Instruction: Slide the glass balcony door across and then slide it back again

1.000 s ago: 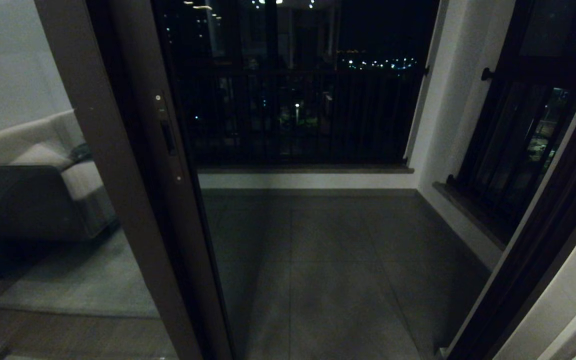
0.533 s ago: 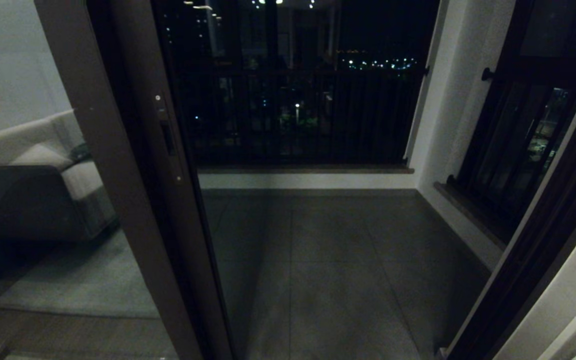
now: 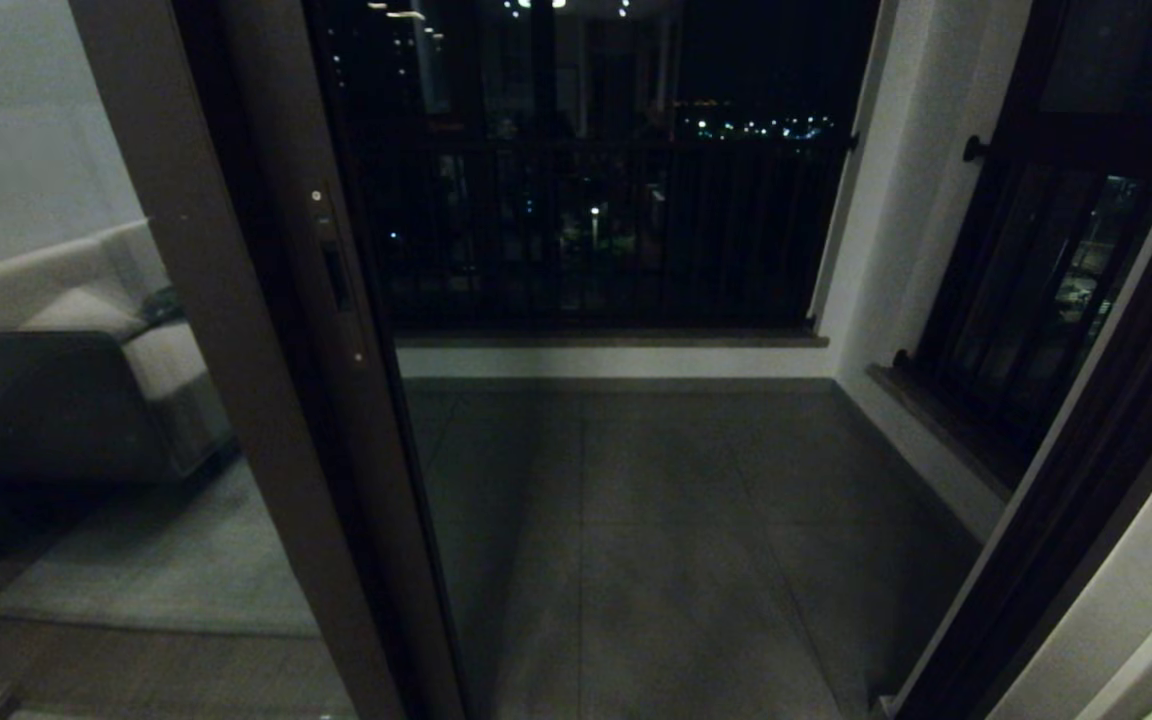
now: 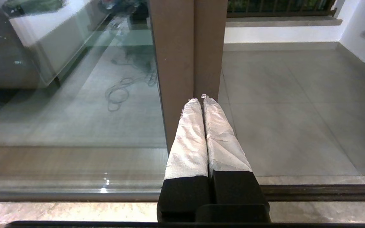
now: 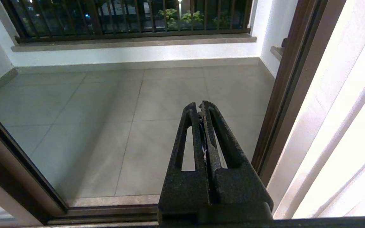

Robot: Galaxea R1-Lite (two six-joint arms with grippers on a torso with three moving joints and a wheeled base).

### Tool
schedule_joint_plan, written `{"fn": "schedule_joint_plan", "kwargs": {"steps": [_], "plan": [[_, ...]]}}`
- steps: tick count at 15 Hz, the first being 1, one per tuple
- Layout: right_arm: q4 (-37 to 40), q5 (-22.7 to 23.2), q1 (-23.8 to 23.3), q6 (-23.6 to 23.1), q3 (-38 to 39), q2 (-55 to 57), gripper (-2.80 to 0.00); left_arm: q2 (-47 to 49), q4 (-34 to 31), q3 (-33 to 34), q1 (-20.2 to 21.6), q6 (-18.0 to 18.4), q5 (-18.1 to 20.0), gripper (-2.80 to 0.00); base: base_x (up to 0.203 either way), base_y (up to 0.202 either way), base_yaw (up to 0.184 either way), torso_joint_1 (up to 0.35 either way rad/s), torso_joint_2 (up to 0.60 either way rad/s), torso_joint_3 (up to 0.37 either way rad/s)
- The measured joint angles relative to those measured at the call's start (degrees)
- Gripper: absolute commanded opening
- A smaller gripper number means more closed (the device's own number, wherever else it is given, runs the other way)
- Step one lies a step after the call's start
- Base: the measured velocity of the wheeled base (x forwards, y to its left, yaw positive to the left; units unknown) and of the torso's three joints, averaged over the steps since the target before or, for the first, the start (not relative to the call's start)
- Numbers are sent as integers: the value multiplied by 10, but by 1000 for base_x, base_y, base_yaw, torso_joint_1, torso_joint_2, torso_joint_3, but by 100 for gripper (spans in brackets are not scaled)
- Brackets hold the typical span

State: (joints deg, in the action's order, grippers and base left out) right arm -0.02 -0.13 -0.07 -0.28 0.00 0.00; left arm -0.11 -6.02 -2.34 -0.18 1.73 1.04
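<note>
1. Both grippers are out of sight in the head view. The tall clear glass balcony door in its dark brown metal frame (image 3: 236,330) stands on the left, and its edge stile carries the narrow recessed black handle (image 3: 337,278). To the right of the stile the opening to the grey tiled balcony floor (image 3: 656,540) is wide. I judge that the door now stands slid open and no arm touches it, but I cannot tell which of the two slides is done. A black barred railing (image 3: 596,230) closes the balcony at the far side, and a smaller dark barred window (image 3: 1036,280) is on the right wall.

2. In the left wrist view, the left gripper (image 4: 201,98), with white wrapped fingers (image 4: 188,139) pressed together and holding nothing, points at the door's brown stile, close to it; contact I cannot confirm. A pale sofa (image 4: 40,47) shows in the glass.

3. In the right wrist view, the right gripper (image 5: 200,106), black and also closed on nothing, hangs before the open doorway. Nothing lies on the dark bottom track (image 5: 106,212). The fixed brown side frame (image 5: 284,95) and a pale curtain (image 5: 337,120) are beside it.
</note>
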Motion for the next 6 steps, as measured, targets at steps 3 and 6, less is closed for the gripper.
{"fn": "schedule_joint_plan", "kwargs": {"steps": [3, 6], "plan": [[4, -1, 0, 0, -1, 0, -280, 0, -1, 0, 0, 0, 0, -280, 0, 0, 0, 0, 0, 0], [3, 0, 0, 0, -2, 0, -280, 0, -1, 0, 0, -1, 0, -280, 0, 0, 0, 0, 0, 0]]}}
